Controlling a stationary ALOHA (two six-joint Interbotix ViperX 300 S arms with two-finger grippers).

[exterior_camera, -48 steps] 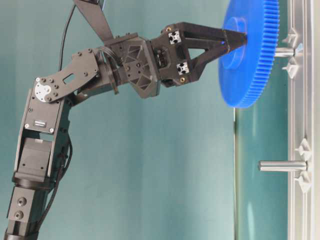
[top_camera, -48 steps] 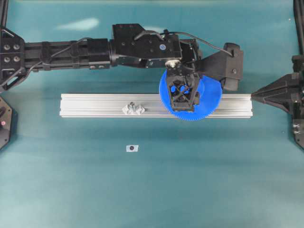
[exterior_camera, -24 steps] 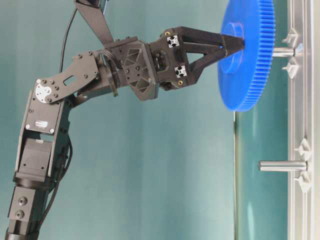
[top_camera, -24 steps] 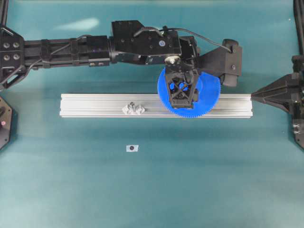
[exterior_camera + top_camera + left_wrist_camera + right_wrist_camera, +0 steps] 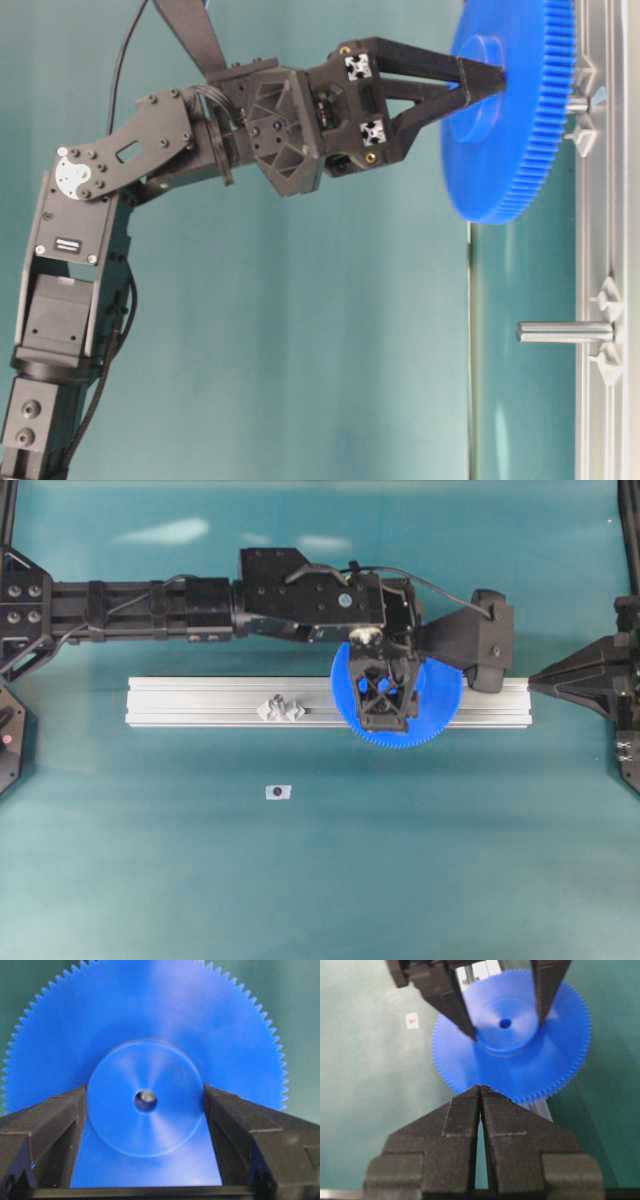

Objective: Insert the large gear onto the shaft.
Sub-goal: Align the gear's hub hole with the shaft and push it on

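My left pincer (image 5: 145,1105) is pinching the large gear (image 5: 150,1050), a big bright-blue plastic disc with fine teeth all round its rim, and my two black fingers (image 5: 47,1125) press against opposite sides of its raised round hub, with the small dark centre hole sitting midway between them. Seen from table level, the left pincer (image 5: 487,82) points down at the disc's face and carries it nearly flat, its far face turned toward the long silvery ribbed aluminium rail (image 5: 600,240). Just past the gear, the shaft (image 5: 577,103), a short thin silvery peg flanked by small translucent diamond-shaped mounts, stands out from that rail and only a short stub of it shows between the blue disc and the rail; whether it has entered the hole I cannot tell. Farther along the rail a second silvery peg (image 5: 563,332) stands bare. From overhead the gear (image 5: 440,695) overlaps the rail (image 5: 200,702), and beyond it, well apart on the teal table cover (image 5: 320,880), lies a small white tag with a dark dot (image 5: 278,792). My right pincer (image 5: 480,1091) is pressed together, its tips near the gear's rim
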